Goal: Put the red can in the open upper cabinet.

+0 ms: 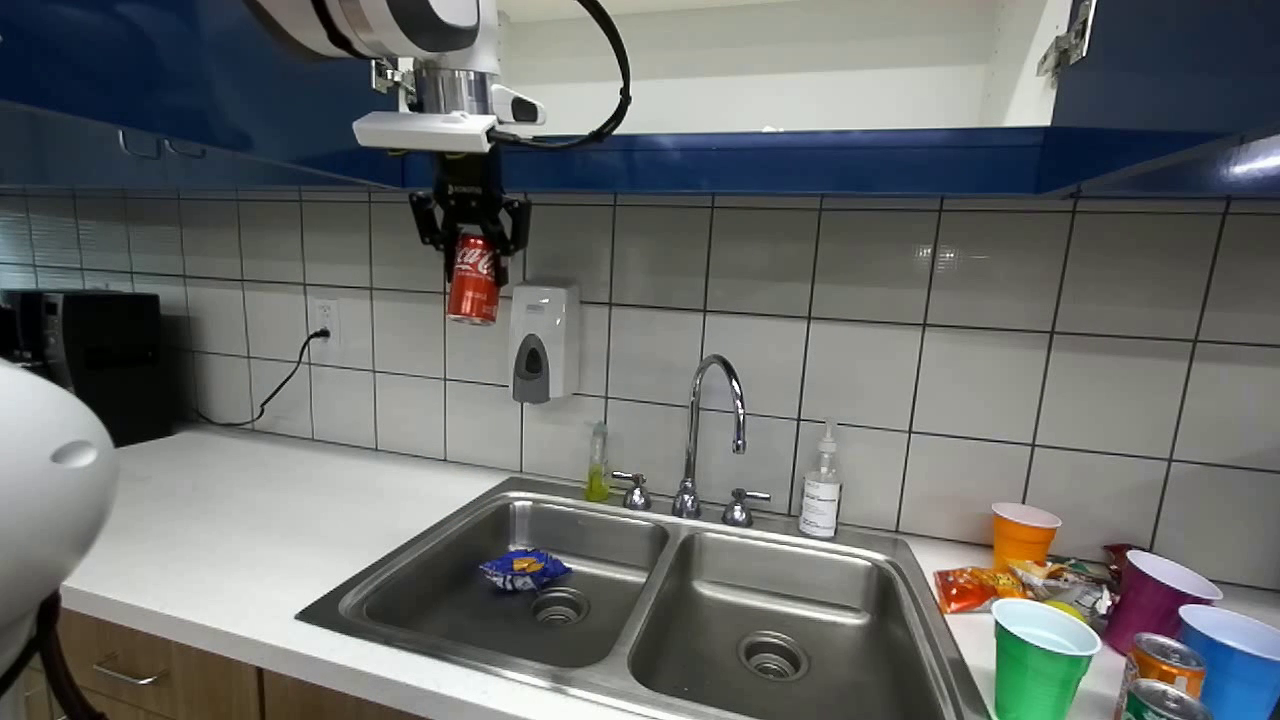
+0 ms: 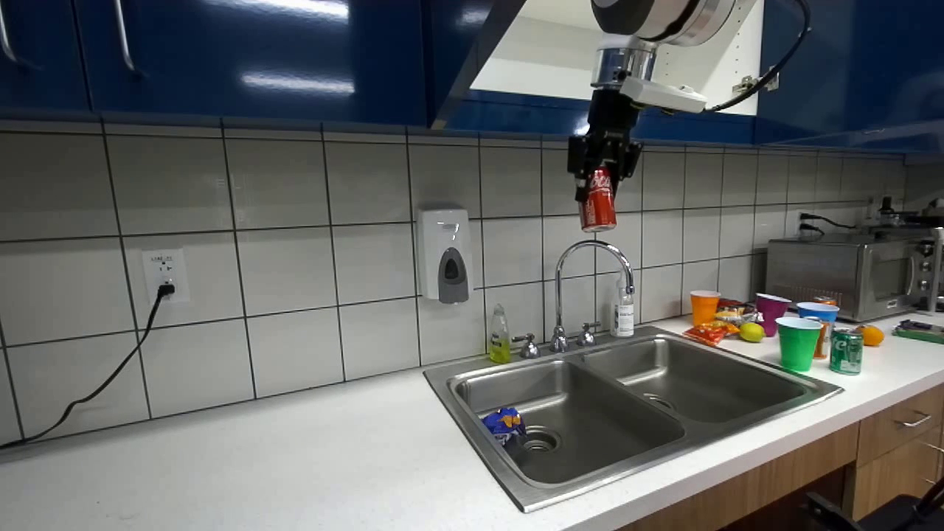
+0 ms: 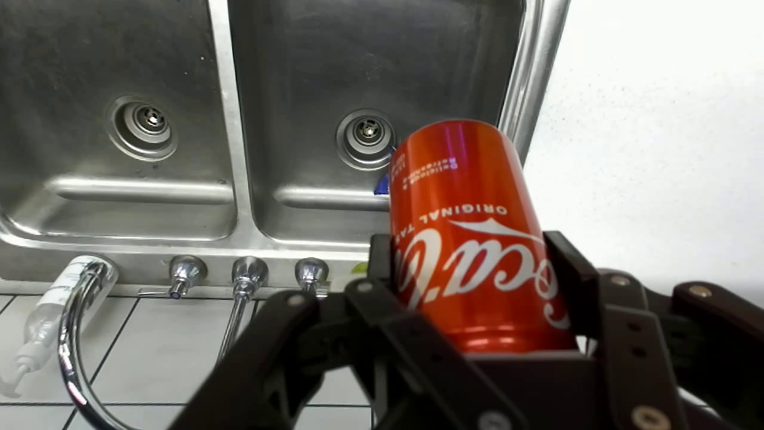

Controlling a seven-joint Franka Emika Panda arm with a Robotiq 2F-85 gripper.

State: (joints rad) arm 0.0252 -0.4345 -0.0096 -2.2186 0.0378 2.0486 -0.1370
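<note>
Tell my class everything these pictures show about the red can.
The red can looks like glossy metal, with white script and smaller lettering, including "ORIGINAL". The end effector grips its upper part from both sides; nothing else visibly touches it. Roughly upright, it hangs in mid-air, appearing below the open cabinet in both exterior views. Its top face is hidden.

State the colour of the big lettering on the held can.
White, on the red can; it shows best in the wrist view.
</note>
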